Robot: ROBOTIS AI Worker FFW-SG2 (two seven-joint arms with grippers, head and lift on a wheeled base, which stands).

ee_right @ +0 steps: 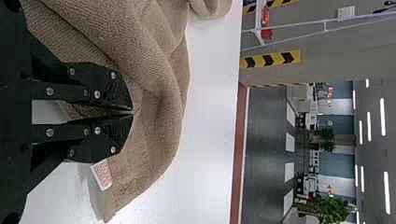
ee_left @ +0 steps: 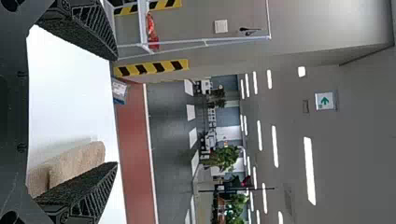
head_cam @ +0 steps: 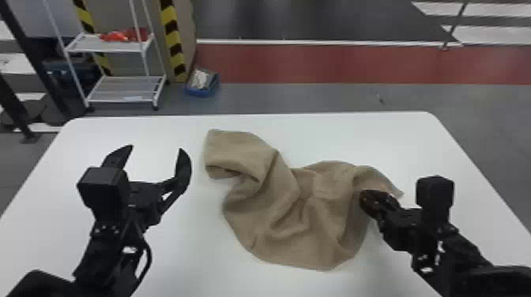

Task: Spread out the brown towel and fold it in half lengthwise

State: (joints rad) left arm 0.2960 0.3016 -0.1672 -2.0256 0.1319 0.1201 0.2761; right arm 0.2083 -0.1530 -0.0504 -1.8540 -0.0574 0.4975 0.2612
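1. white table (head_cam: 189,237), rounded at the far corners; beyond it, grey floor (head_cam: 276,98) crossed by a red strip (head_cam: 336,63).
2. at far left in the head view, a white shelf (head_cam: 98,48) with red items (head_cam: 118,36) on its upper tier, beside striped tape (head_cam: 170,25); to the right of these, on the floor, a blue bin (head_cam: 201,94).
3. on the table, from the middle toward the right, the towel (head_cam: 284,213), crumpled and unevenly folded, with a doubled flap at its far left.
4. left gripper (head_cam: 155,148): over the left part of the table, to the left of the towel, pointing forward, with fingers wide apart and nothing between them.
5. right gripper (head_cam: 365,199): at the right part of the towel, angled inward, with fingers clamped on cloth.
6. in the left wrist view, part of the towel behind one finger; farther off, a green sign (ee_left: 325,100), a plant (ee_left: 224,158) and ceiling lights (ee_left: 309,170).
7. in the right wrist view, close detail of the gripped folds, and a white tag (ee_right: 102,174) on the towel just beside the fingers.
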